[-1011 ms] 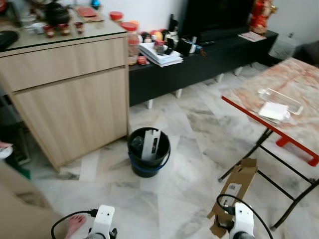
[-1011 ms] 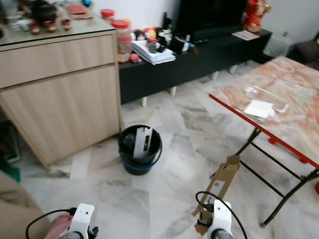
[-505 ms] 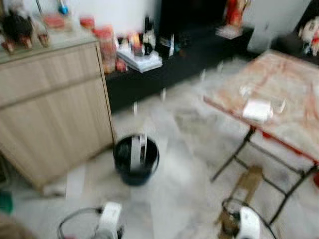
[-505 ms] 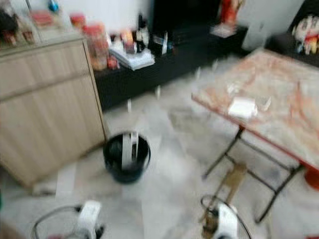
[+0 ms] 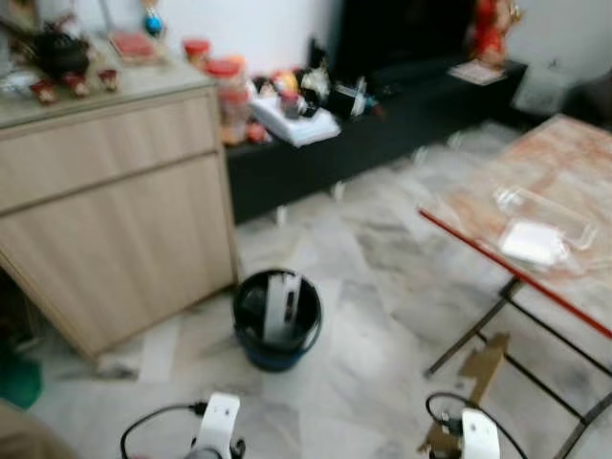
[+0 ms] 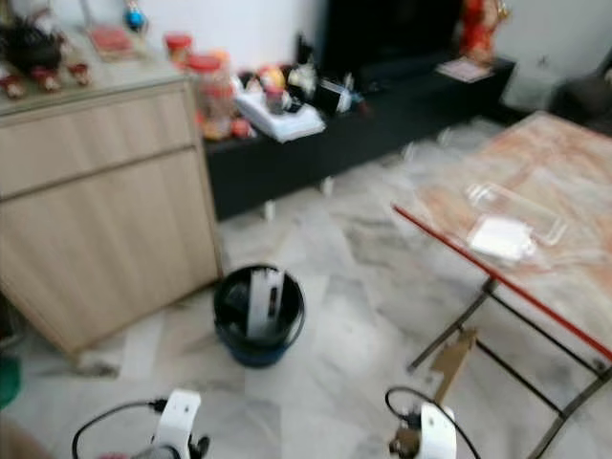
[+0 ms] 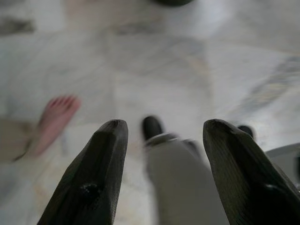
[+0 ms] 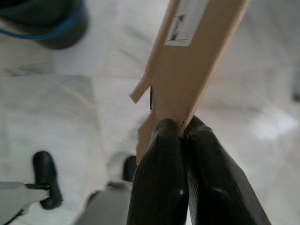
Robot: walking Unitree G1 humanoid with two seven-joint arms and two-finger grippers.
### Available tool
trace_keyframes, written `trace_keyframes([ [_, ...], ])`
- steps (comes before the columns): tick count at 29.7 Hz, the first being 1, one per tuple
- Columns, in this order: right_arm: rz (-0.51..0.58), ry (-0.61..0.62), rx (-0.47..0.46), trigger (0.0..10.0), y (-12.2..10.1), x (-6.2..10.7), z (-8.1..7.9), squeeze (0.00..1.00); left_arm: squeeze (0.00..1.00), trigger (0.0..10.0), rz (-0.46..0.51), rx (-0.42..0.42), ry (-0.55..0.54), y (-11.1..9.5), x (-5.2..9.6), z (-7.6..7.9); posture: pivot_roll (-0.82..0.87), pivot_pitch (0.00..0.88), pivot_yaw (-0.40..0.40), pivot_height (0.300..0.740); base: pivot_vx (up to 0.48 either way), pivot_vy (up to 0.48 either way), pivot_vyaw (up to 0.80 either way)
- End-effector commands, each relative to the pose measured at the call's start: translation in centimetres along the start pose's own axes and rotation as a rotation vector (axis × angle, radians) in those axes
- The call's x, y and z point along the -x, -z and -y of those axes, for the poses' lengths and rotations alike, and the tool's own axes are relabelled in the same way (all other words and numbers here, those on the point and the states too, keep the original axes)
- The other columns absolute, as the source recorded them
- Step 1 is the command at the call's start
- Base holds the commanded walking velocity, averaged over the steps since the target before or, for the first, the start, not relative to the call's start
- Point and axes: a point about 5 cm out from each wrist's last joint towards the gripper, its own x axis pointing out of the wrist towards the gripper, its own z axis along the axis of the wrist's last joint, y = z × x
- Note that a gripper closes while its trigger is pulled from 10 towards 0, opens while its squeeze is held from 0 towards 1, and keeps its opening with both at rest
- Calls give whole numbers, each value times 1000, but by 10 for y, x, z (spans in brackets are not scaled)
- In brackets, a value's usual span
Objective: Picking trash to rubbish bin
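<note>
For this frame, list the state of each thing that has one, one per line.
right gripper: shut on the cardboard piece
left gripper: open, holding nothing
rubbish bin: upright on the floor, trash already inside
cabinet: drawer and door closed
folding table: set up, clear packaging on top

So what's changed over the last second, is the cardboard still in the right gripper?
Mostly the camera swung as the robot shifted, blurring the views; nothing in the room itself moved. The right gripper stays shut on the flattened cardboard box, held over the floor. The left gripper is still open and empty. The black bin stands by the wooden cabinet as before.
</note>
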Motion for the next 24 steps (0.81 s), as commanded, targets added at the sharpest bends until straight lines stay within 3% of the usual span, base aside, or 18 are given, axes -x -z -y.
trace_keyframes([
  [1,5,28,-17,10000,4,2,10,0,0,10000,-4,-2,15,-1,-1,6,0,55,-118,740,307,0,0],
  [13,17,39,-31,10000,-4,1,13,0,0,10000,-5,0,17,0,-1,7,-2,67,-120,740,307,0,0],
  [16,21,35,1,10000,-8,1,12,0,0,10000,-6,-1,16,0,-1,7,-2,68,-120,740,307,0,0],
  [24,21,30,0,10000,-7,0,10,0,0,10000,-7,1,17,0,0,7,-1,68,-122,740,306,0,768],
])
